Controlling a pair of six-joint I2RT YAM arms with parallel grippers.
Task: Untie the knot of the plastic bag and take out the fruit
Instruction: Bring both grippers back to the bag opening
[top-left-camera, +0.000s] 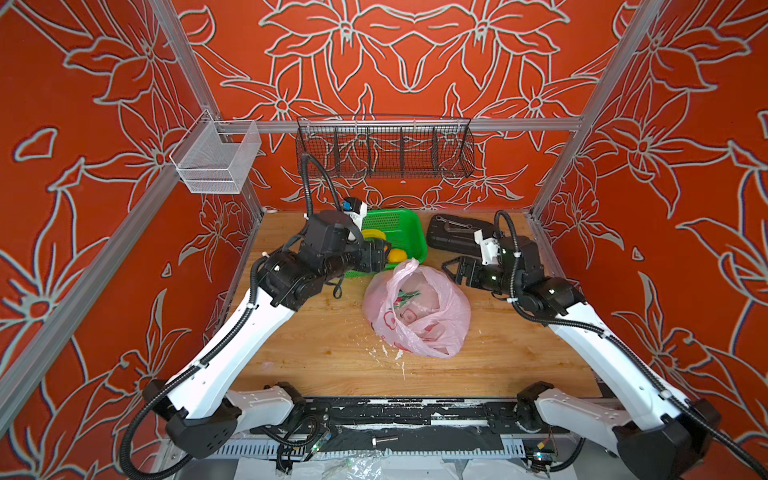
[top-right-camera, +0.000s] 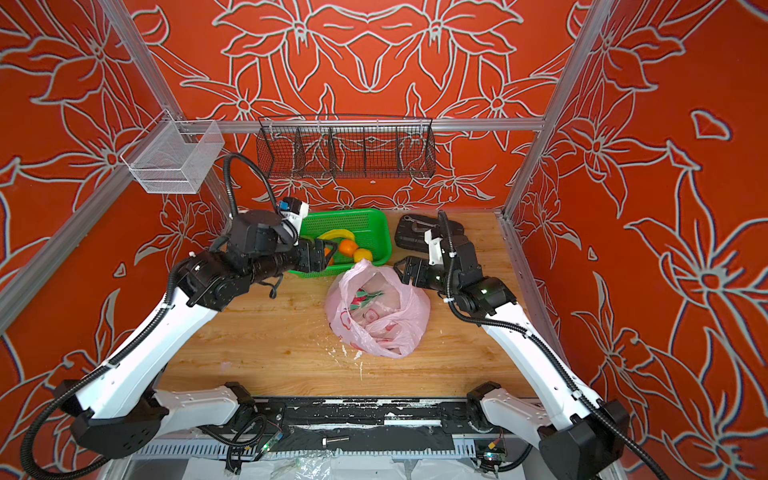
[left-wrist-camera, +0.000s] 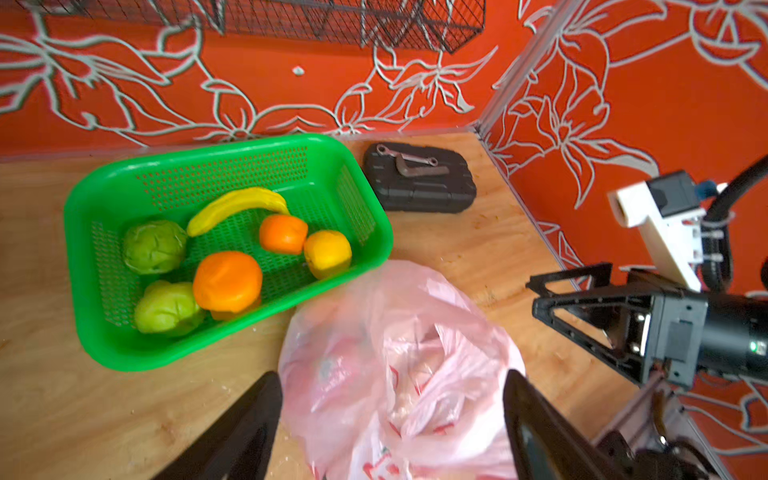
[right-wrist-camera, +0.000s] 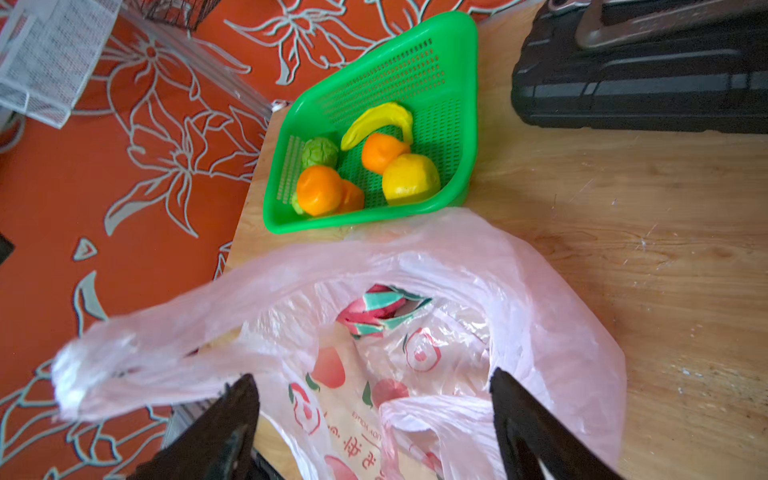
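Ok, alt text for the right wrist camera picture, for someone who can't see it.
A pink plastic bag lies open on the table, a dragon fruit showing inside, with the open right gripper over it. Beyond the bag, a green basket holds a banana, oranges, a yellow fruit and a green fruit; a black case sits nearby.

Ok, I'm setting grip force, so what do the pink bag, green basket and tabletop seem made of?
Bag: thin plastic film, translucent and glossy; it crinkles and folds. Basket: rigid moulded plastic, shiny green, with perforated walls. Tabletop: wood or wood-look board, matte, with visible grain and scuffs.
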